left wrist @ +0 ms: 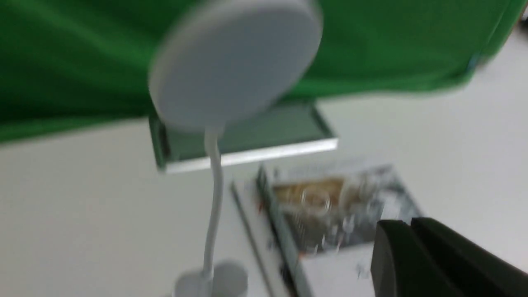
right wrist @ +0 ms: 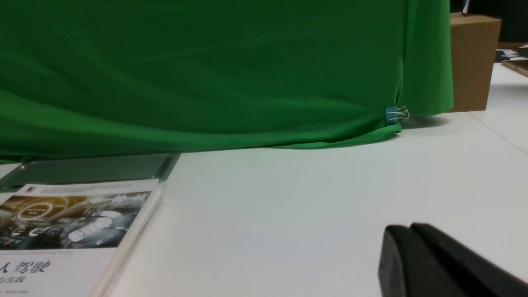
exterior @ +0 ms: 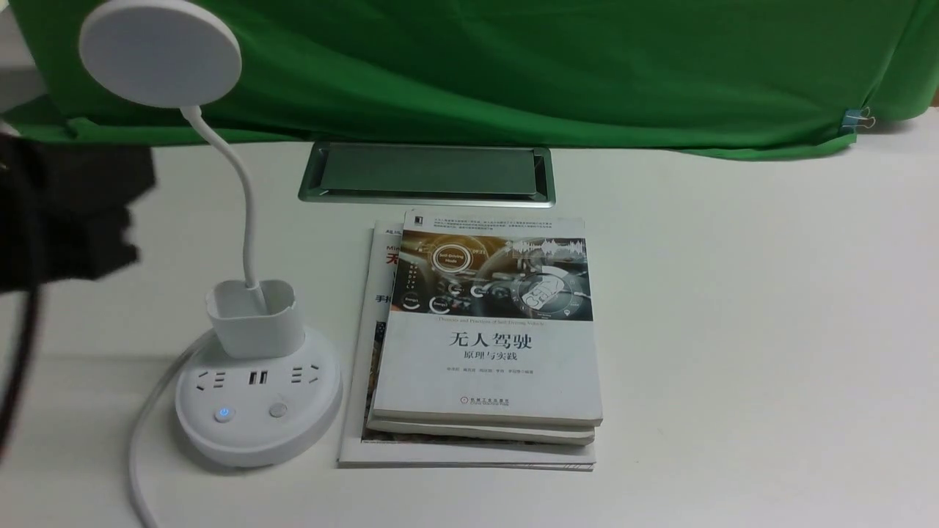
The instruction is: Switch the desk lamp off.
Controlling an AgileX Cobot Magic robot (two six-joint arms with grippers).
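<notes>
Grippers: left gripper [exterior: 110,213] was a black blur raised left of the lamp neck, right gripper [right wrist: 433,264] a dark edge; both shut on nothing.
Lamp: desk lamp [exterior: 257,396] stood front-left on table [exterior: 733,330], left button glowing blue.
Books [exterior: 488,352]: stacked just right of its base.
Hatch [exterior: 425,172]: metal, lay behind books.
Cloth [exterior: 513,66]: green, hung at back.

The desk lamp [exterior: 257,411] stands just left of the stacked books [exterior: 488,352] — a hatch [exterior: 425,170] behind them, cloth [exterior: 513,66] beyond.
</notes>
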